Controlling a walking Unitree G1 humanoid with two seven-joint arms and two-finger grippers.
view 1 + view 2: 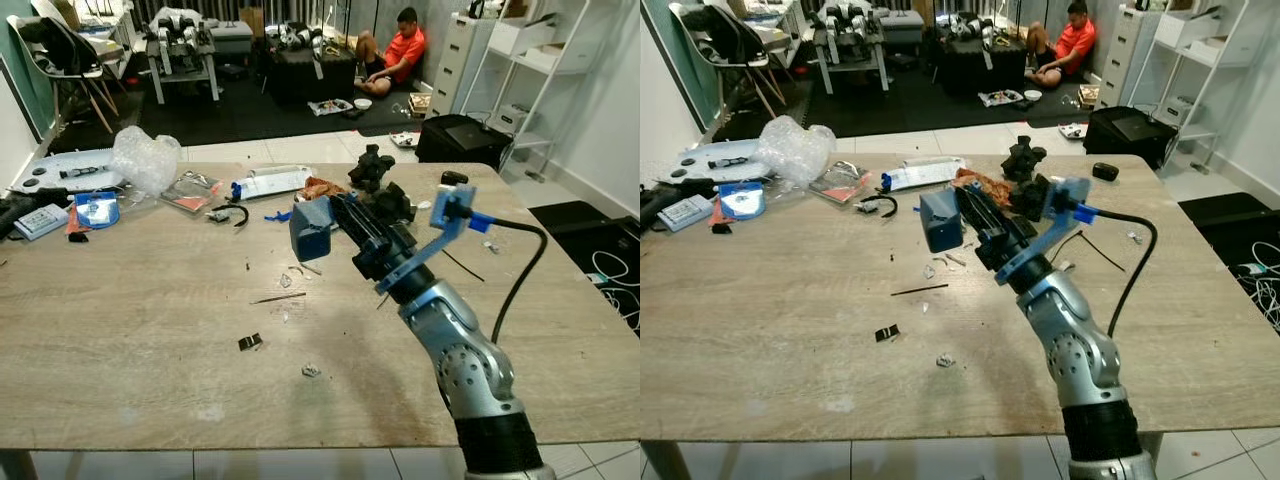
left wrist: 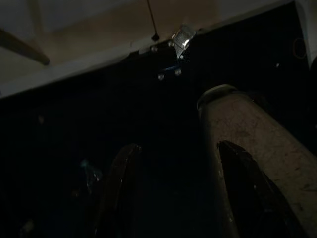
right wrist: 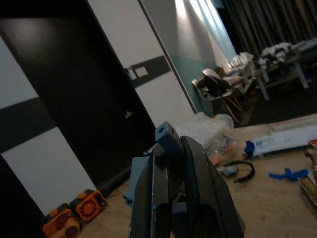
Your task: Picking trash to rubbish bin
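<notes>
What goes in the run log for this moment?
right gripper: shut on blue block, lifted above table | left gripper: moving, low | bin: unseen

White tiled floor, dark rug and white shelving behind.

Blue-grey block held above table

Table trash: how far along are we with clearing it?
Nothing looks binned yet. In hand: the right gripper has its jaws shut on a blue-grey plastic block, lifted over the wooden table. Left: crumpled clear plastic wrap, a thin dark stick, small scraps, and no bin is visible.
</notes>
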